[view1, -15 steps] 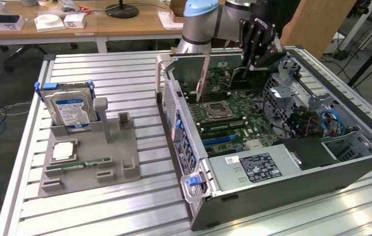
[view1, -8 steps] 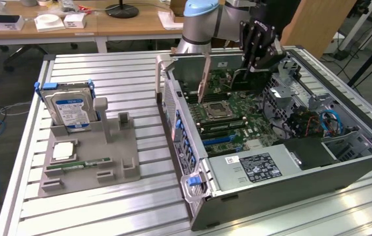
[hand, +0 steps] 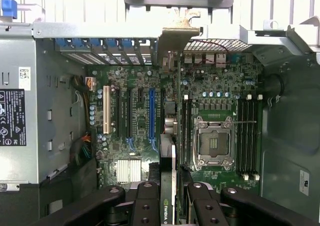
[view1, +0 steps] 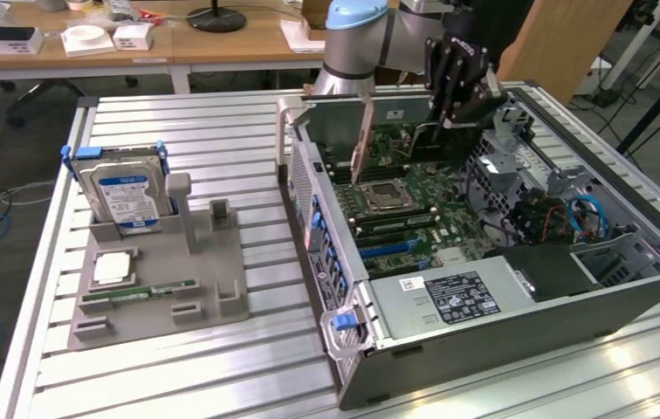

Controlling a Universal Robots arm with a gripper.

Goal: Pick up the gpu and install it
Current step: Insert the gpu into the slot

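Observation:
My gripper [view1: 454, 118] is shut on the gpu [view1: 417, 140], a thin dark card held on edge over the motherboard [view1: 423, 218] inside the open computer case [view1: 517, 349]. Its silvery end bracket [view1: 361, 140] hangs toward the case's rear wall. In the wrist view the gpu [hand: 170, 176] is edge-on between my two black fingers [hand: 146, 201], and its bracket [hand: 177, 29] reaches the rear slot openings. The card hangs over the strip between the blue expansion slot [hand: 151, 113] and the memory slots beside the CPU socket [hand: 214, 142]. I cannot tell whether its edge touches a slot.
A grey fixture [view1: 155, 297] on the exterior view's left holds an upright silver hard drive [view1: 123, 196], a small chip and a green memory stick [view1: 138, 292]. The power supply [view1: 452, 297] fills the case's near end, and cables [view1: 587, 218] lie at its right side. The slatted aluminium table [view1: 190, 384] carries everything.

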